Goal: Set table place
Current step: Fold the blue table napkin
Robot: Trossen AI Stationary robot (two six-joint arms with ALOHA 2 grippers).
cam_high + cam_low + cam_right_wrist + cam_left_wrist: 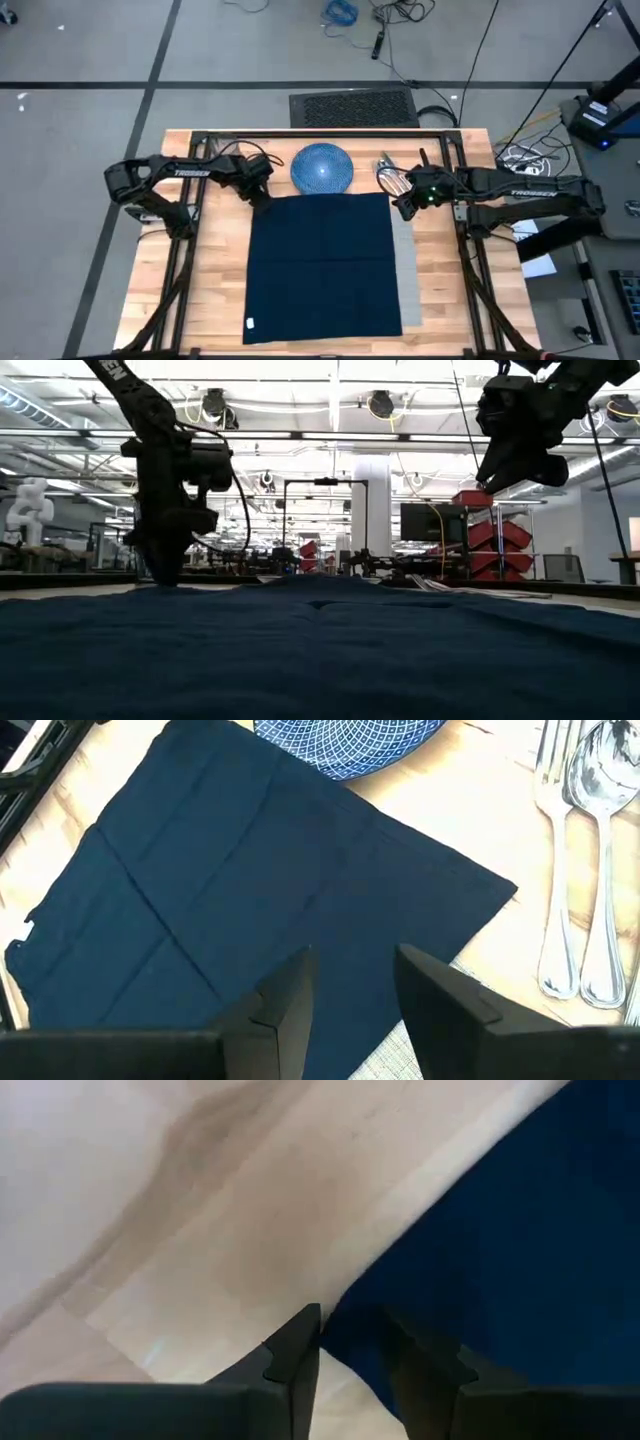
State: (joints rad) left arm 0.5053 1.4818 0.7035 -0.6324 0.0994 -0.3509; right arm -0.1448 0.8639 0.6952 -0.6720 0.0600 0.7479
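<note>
1. Napkin (322,262), navy and unfolded, covers the middle of the table (215,290); we see only a narrow grey strip of placemat (404,270) along its right edge, the rest hidden beneath the cloth.
2. At the napkin's far left corner sits the left gripper (262,190). In its wrist view the two fingers (295,1355) stand on either side of the cloth's corner, slightly apart; we cannot tell whether they actually pinch it.
3. The right gripper (405,205) hangs above the napkin's far right corner, raised clear of the cloth in the low view, its jaws parted and holding nothing.
4. The blue plate (322,167) lies just beyond the napkin's far edge, between the two arms; the right wrist view cuts off most of it.
5. Silver cutlery (390,176) lies beside the right gripper. We make out a fork (555,870) and spoon (600,860) side by side; further pieces are cropped.
</note>
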